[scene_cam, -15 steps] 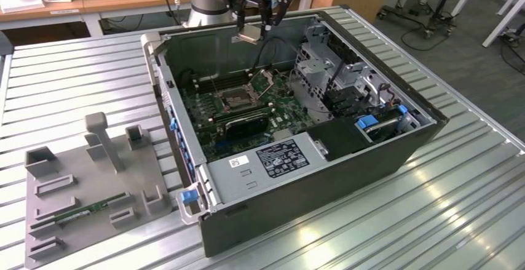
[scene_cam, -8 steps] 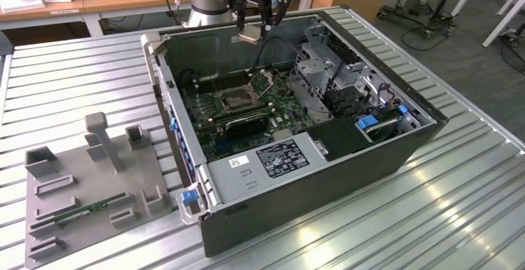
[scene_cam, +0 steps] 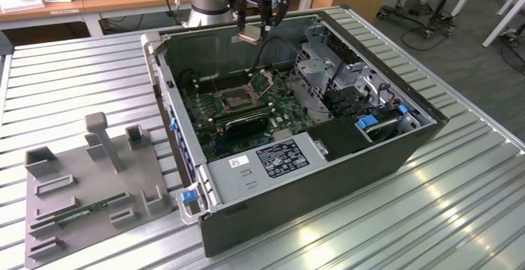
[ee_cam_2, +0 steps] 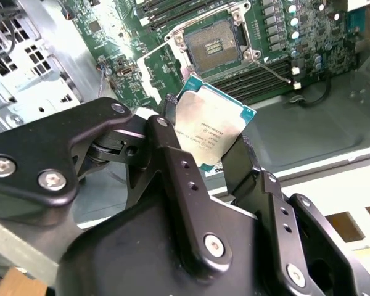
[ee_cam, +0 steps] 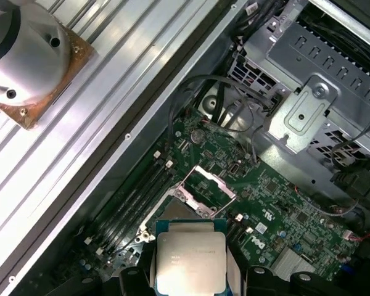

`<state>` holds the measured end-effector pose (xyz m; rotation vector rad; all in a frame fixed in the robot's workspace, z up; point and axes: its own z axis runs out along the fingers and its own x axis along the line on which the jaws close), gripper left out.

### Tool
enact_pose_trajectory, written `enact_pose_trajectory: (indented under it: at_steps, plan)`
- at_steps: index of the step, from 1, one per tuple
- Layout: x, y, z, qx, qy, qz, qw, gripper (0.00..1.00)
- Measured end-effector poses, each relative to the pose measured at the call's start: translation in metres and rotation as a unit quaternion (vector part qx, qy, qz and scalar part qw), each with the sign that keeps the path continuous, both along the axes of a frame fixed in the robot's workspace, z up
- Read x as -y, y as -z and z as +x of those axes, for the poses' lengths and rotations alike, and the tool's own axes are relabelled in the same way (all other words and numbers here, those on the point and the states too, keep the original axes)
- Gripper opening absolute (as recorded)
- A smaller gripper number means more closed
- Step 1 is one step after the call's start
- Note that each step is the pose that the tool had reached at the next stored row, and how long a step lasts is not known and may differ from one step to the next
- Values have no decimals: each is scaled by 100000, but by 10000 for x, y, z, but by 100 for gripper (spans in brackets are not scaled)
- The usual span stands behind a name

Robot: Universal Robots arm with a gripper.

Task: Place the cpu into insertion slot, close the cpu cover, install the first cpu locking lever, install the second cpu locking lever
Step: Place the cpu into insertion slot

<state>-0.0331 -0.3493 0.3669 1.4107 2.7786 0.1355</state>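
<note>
My gripper [ee_cam_2: 208, 132] is clamped on the cpu [ee_cam: 190, 264], which sits pinched between both fingers, suspended over the open computer case [scene_cam: 353, 171], well apart from the uncovered insertion slot [ee_cam_2: 213, 46].

Matt metal cpu [ee_cam_2: 211, 126], ribbed metal table [scene_cam: 74, 79]
</note>
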Motion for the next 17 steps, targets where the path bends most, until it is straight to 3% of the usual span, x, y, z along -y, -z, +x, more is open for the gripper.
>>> enact_pose_trajectory:
  at_steps: [4, 8, 12, 17]
  plan:
    - [0, 4, 0, 0, 3146, -2, 99951, 54]
    - [0, 10, 0, 2, 6483, 0, 99790, 54]
    - [0, 15, 0, 3, 9905, 1, 99508, 54]
    - [0, 20, 0, -2, 14031, -2, 99011, 54]
